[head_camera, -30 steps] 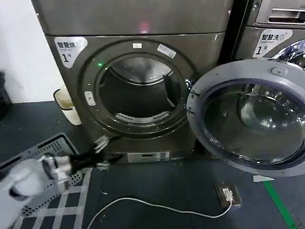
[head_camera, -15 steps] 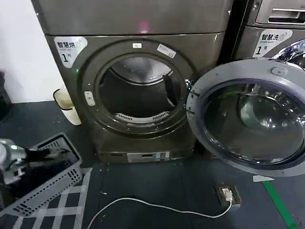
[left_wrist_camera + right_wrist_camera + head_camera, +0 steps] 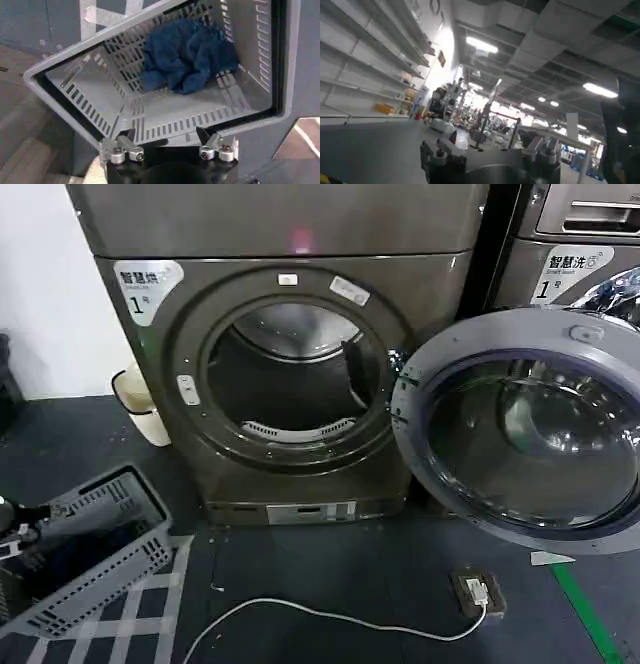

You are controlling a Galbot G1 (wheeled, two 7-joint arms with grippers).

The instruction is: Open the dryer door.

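Standing swung wide at right of frame: door [image 3: 520, 429], inner face outward; drum mouth [image 3: 290, 374] exposed. Task judged complete. Left gripper [image 3: 169, 150] fingers spread, empty, above basket [image 3: 95, 95]. Right gripper [image 3: 490, 155] fingers apart, empty.

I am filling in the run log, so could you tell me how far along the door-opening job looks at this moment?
Done: the dryer door stands swung wide to the right, grey inner face outward, and the drum opening is exposed. In hand: nothing touches the door; the left gripper hangs open over the grey laundry basket holding blue cloth. The right gripper points at the ceiling. Left: apparently nothing.
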